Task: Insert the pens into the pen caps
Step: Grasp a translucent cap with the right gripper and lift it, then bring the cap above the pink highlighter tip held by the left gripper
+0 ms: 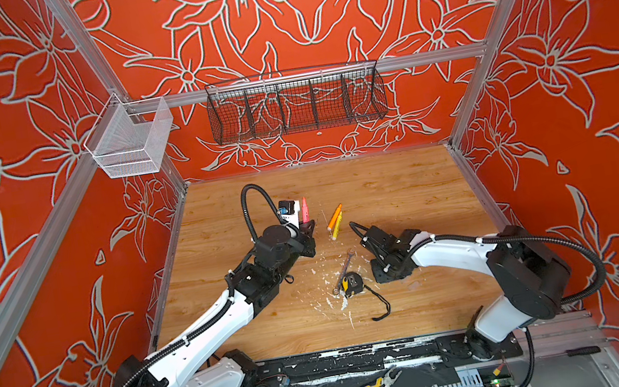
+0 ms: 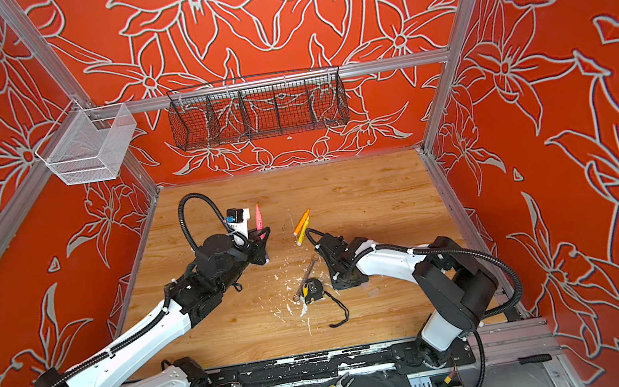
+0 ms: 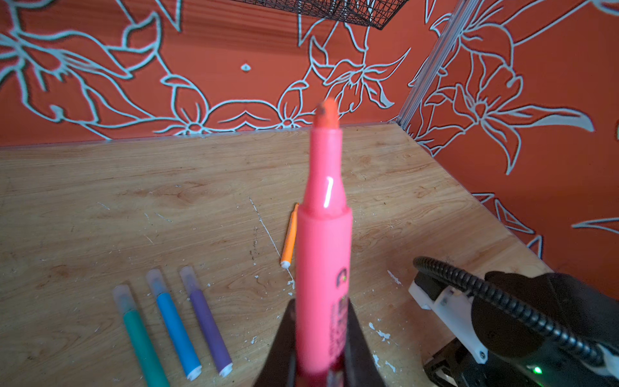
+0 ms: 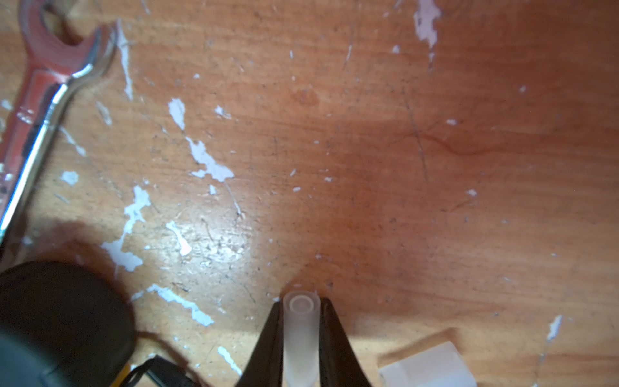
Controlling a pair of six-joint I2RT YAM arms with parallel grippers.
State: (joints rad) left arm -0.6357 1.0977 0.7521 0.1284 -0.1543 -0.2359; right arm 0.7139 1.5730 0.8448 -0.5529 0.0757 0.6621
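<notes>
Scanning both top views, we hold the pink pen (image 1: 305,208) upright in our left gripper (image 1: 309,229). Left wrist: jaws pinch its barrel. Right wrist: right gripper (image 4: 301,305) is closing on a clear cap (image 4: 299,338) on the table (image 4: 435,167); next we should align mouth to tip.

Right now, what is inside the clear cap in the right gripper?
Nothing visible: the clear cap, between the jaws of the right gripper, shows an open, empty mouth. Its rear end is unseen.
</notes>
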